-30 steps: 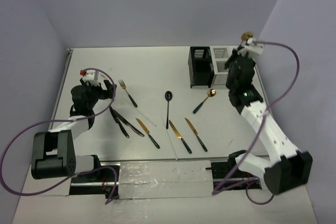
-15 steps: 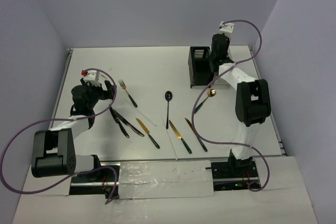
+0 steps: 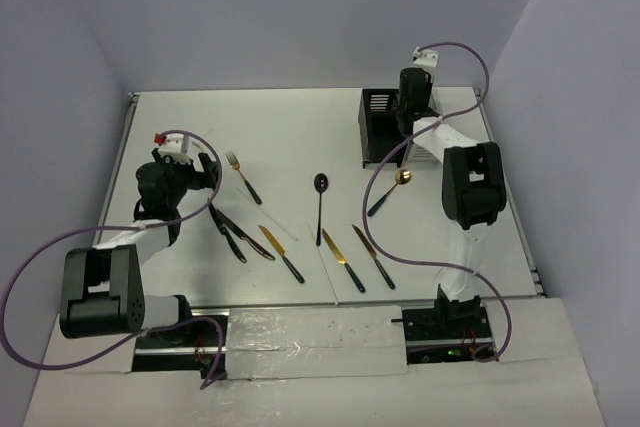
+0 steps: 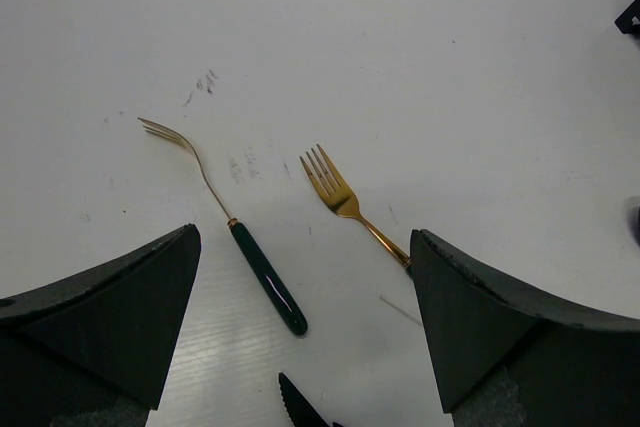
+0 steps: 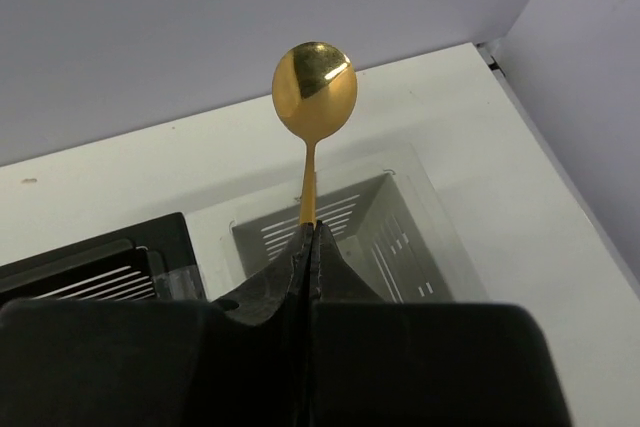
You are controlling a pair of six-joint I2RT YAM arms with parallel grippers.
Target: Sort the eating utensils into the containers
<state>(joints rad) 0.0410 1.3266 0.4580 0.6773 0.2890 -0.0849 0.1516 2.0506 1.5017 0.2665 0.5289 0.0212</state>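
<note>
Spoon (image 5: 314, 82) pinched in tightly closed right gripper (image 5: 312, 235), gold bowl jutting past fingertips toward back wall (image 5: 150, 27), long axis in line with fingers, handle hidden. White caddy (image 5: 395, 222) just below and ahead, mouth up, black caddy (image 5: 90, 267) joined alongside; likely a bowl-first drop once tipped down. Left gripper (image 4: 305, 247) spread wide, holding nothing, above two forks (image 4: 340, 192) on table (image 4: 450, 67), well apart from caddies.

gold spoon (image 5: 314, 77), white caddy (image 5: 395, 232), black caddy (image 5: 90, 265)
</note>
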